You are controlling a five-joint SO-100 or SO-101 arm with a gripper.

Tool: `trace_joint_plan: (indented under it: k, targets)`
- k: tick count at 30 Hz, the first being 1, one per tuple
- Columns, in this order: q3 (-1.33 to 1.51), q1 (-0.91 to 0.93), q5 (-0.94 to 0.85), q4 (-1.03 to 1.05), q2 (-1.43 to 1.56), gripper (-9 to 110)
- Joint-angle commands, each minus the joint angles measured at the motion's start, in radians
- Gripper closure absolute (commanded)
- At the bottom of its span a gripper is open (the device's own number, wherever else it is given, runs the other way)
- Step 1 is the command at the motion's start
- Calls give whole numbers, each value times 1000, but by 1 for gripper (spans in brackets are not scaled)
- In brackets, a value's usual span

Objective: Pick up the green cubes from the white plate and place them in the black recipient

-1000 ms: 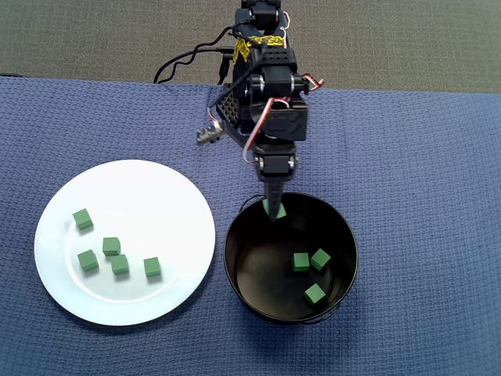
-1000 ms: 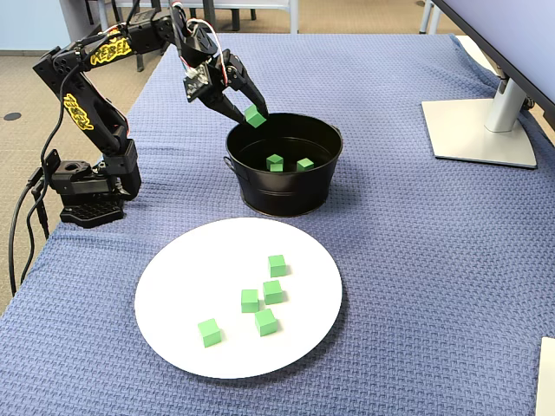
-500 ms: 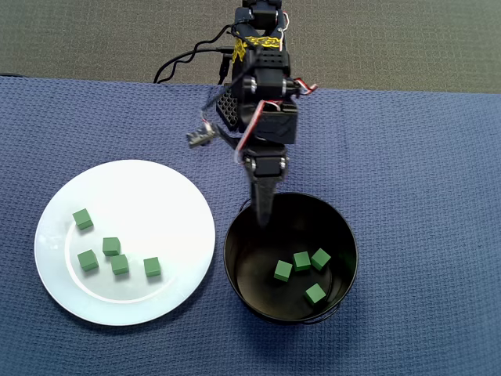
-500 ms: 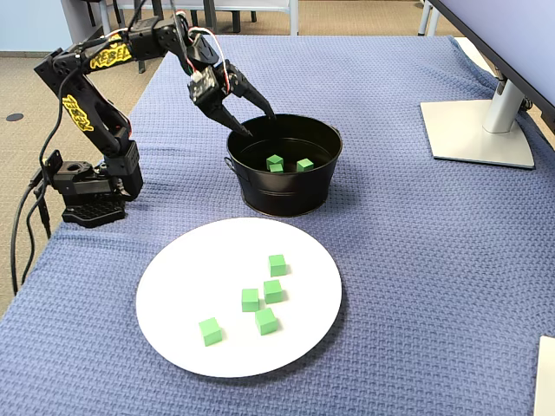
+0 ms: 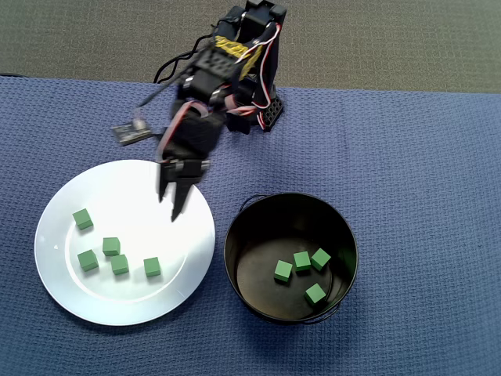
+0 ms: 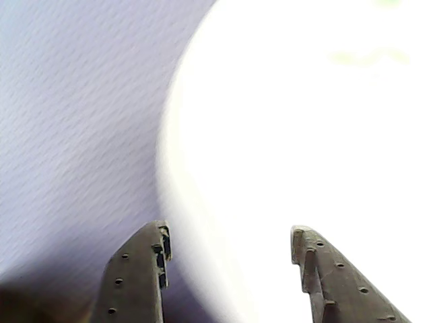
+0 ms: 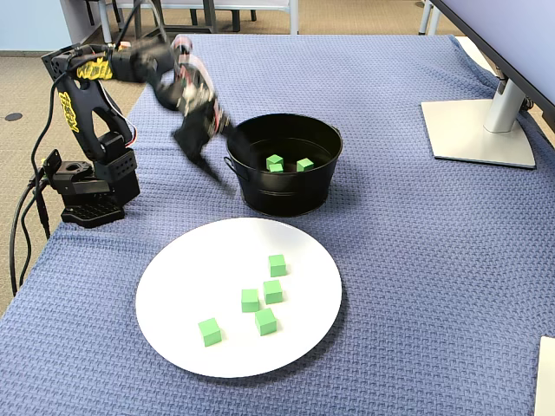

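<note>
Several green cubes lie on the left half of the white plate, and several more rest on the floor of the black recipient. My gripper hangs open and empty above the plate's upper right part, well apart from the cubes. In the wrist view the gripper shows two spread fingers over the blurred edge of the plate. The fixed view shows the gripper blurred, just left of the black recipient, behind the plate with its cubes.
A blue woven cloth covers the table. The arm's base stands at the left with cables trailing off the edge. A grey monitor stand sits at the far right.
The cube held over the black recipient's rim has dropped inside it. The empty gripper has swung left from the recipient to above the plate.
</note>
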Motion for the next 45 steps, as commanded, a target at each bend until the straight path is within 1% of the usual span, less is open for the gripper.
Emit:
trace_joint_plan:
  k: [1,4,5,6,10,19,27,45]
  targets:
    - [72,141,-164,-190,-55,86]
    - [225,233,-321,-468,-124,85]
    - [262,256,-333,-558,-152,85]
    - [270,273,-339,-598,-178,85]
    - [224,296,-357,-586,-265,84]
    - [222,324,-360,-606,-311,84]
    - [97,376,-377,-529,-408,84]
    - [-72,393,-314,-538,-584,85]
